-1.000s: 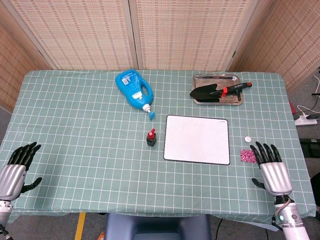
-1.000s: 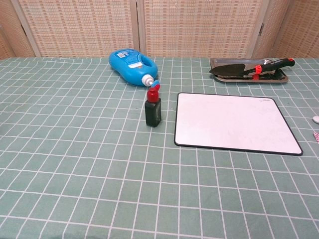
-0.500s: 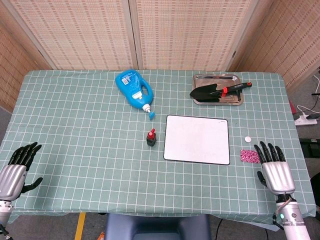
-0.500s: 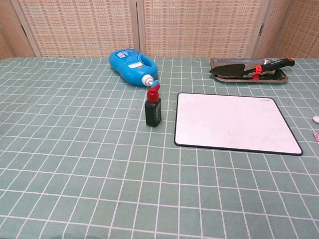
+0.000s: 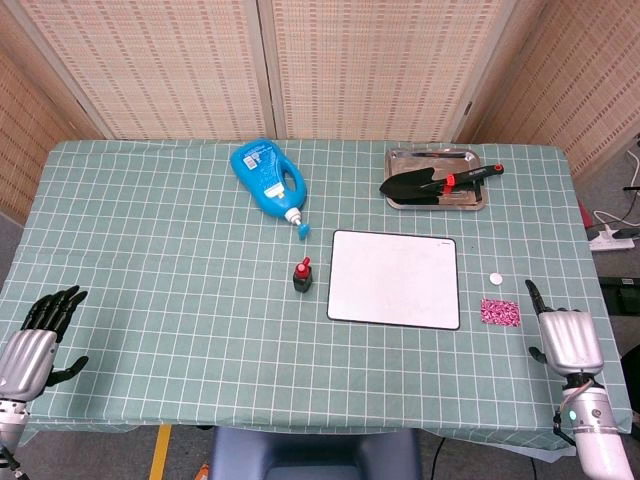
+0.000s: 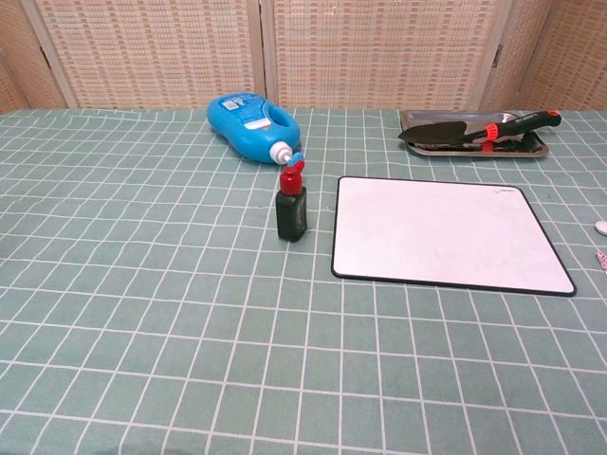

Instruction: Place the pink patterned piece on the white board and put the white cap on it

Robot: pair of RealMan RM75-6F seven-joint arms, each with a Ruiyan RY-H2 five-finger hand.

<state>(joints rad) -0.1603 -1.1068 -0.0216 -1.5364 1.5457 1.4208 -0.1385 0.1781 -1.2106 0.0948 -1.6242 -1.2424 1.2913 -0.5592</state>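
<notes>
My right hand (image 5: 568, 338) sits at the near right edge of the table (image 5: 150, 250), back side up; only one dark finger (image 5: 531, 295) shows past the silver shell, the rest are out of sight, so I cannot tell whether they are apart or curled. It holds nothing I can see. The pink piece (image 5: 500, 312) lies flat on the cloth just left of that hand, apart from it. The cap (image 5: 495, 279) is just beyond the piece, a little left, and near the board's right edge. The board (image 5: 394, 278) lies flat mid-table, bare on top, with a black rim. My left hand (image 5: 38, 337) is at the near left corner, fingers (image 5: 60, 305) apart and pointing away, thumb out, nothing in it. A small dark bottle (image 5: 303, 275) with a red top stands upright just left of the board. A blue jug (image 5: 267, 177) lies on its side farther back, spout toward the bottle. A metal tray (image 5: 437, 194) sits far right with a black trowel (image 5: 432, 182) lying across it, handle over the right rim. Chest view shows neither hand; the cap (image 6: 601, 227) just shows at its right edge.
</notes>
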